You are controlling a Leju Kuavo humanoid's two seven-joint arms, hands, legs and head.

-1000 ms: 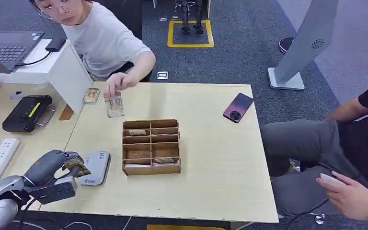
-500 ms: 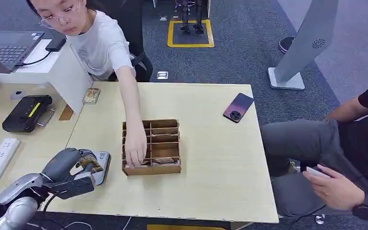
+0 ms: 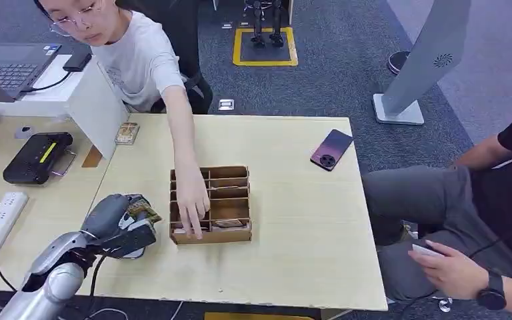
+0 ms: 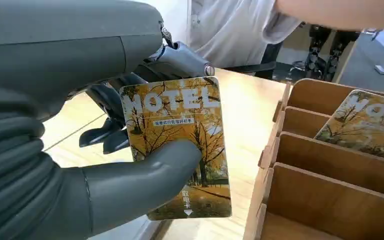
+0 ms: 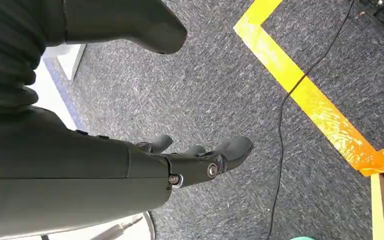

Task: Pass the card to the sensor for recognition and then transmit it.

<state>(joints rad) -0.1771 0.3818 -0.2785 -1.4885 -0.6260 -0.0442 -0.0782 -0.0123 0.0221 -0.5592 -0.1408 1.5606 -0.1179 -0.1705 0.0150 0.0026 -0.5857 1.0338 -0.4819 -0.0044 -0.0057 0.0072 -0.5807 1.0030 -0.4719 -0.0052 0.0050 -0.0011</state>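
One card [image 4: 176, 145] sits clamped in the left hand's [image 3: 117, 223] fingers [image 4: 145, 170] over the sensor [image 3: 135, 248], so recognition looks underway; handover remains. Right hand [image 5: 200, 160] hangs, fingers apart.

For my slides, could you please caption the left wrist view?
Left hand holds a hotel card beside the wooden box.

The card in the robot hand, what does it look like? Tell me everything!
The card is a flat, glossy rectangle with rounded corners. It shows yellow autumn trees, big white letters reading "HOTEL" along one short edge, and small print with a little arrow at the other. The left robot hand pinches it, thumb pressed on its face and darker fingers behind. It is held above the table, next to the wooden box.
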